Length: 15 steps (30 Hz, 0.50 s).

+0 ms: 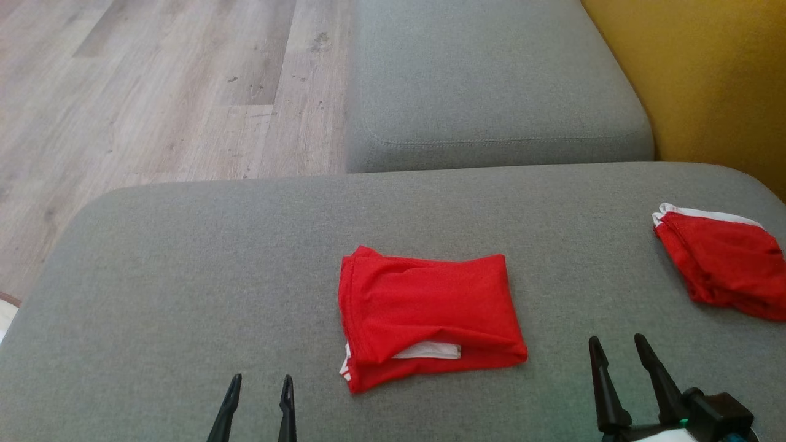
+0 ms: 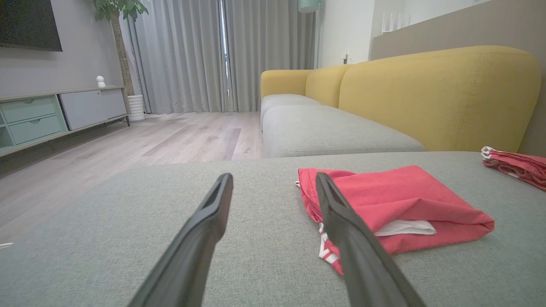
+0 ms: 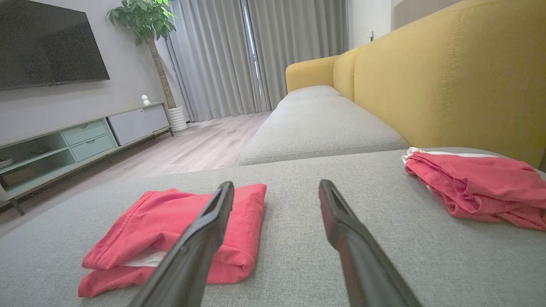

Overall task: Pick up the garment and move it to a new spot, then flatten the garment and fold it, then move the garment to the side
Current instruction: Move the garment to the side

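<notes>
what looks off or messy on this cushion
The folded red garment in the middle has a white layer poking out at its near edge. The second red garment at the far right lies rumpled.

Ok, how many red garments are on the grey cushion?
2. The folded red garment lies central on the cushion; the second red garment sits at its right edge, partly cut off.

— Where's the folded red garment (image 2: 396, 200)?
— On the grey cushion (image 2: 128, 221), partly behind one of the two spread fingers (image 2: 204, 230).
— And the other red garment (image 2: 518, 166)?
— Far right edge, well apart, before the yellow sofa back (image 2: 448, 98).
</notes>
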Tool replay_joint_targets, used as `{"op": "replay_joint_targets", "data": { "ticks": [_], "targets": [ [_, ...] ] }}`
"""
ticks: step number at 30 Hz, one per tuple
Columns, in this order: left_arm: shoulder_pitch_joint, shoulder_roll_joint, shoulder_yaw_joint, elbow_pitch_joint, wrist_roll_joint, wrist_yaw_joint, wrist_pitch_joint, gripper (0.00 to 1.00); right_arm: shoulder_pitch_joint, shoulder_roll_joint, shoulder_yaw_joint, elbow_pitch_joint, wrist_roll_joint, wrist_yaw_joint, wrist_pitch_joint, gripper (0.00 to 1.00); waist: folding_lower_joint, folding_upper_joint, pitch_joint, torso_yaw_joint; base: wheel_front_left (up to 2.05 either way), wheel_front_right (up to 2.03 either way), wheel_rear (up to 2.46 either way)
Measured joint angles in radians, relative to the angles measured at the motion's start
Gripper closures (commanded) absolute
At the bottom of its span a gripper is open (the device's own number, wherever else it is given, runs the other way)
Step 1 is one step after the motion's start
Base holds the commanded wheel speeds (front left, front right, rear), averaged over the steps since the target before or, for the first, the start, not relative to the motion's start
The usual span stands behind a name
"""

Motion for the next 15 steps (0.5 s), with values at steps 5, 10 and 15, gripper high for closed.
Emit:
{"op": "replay_joint_targets", "data": {
  "ticks": [5,10,15],
  "targets": [
    [0.0,0.0,0.0,0.0,0.002,0.0,0.0,0.0,0.0,0.0,0.001,0.0,0.0,0.0,0.0,0.0,0.0,0.0,0.003,0.003,0.0,0.0,0.0],
    [0.0,0.0,0.0,0.0,0.002,0.0,0.0,0.0,0.0,0.0,0.002,0.0,0.0,0.0,0.0,0.0,0.0,0.0,0.008,0.006,0.0,0.0,0.0],
    [0.0,0.0,-0.001,-0.001,0.002,0.0,0.0,0.0,0.0,0.0,0.006,0.001,0.009,0.0,0.0,0.0,0.0,0.0,0.017,0.011,0.0,0.0,0.0]
  ]
}}
